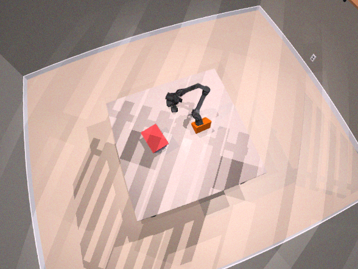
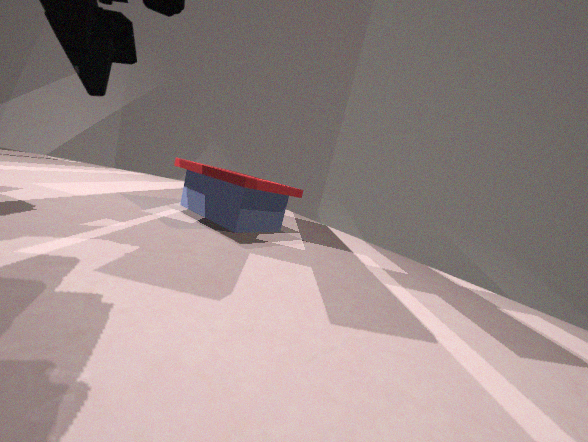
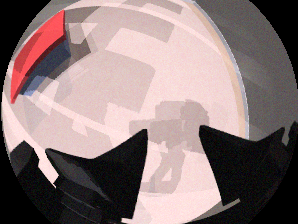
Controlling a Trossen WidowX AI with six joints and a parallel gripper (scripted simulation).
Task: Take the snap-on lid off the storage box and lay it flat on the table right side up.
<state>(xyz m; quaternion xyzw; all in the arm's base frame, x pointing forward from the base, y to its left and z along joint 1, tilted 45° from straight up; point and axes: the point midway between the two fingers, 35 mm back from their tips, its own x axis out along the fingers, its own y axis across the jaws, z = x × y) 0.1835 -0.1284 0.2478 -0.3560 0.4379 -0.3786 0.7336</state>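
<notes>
Lid (image 1: pixel 154 138) (image 2: pixel 239 178) (image 3: pixel 40 52) still to be freed, left of centre from above — gripper (image 1: pixel 174 104) (image 3: pixel 174 132) empty, fingers partly apart. Next — over to its rim.

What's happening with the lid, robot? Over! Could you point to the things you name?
Gripper (image 1: pixel 174 104) (image 3: pixel 174 132) open, nothing held. Red lid (image 1: pixel 154 138) (image 2: pixel 239 178) (image 3: pixel 41 47) on blue box (image 2: pixel 220 205) (image 3: pixel 49 64). Nothing seen on top of lid. Over.

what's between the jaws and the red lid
Only tabletop, crossed by shadows, shows between the jaws and the lid in the wrist view; no object lies there.
</notes>
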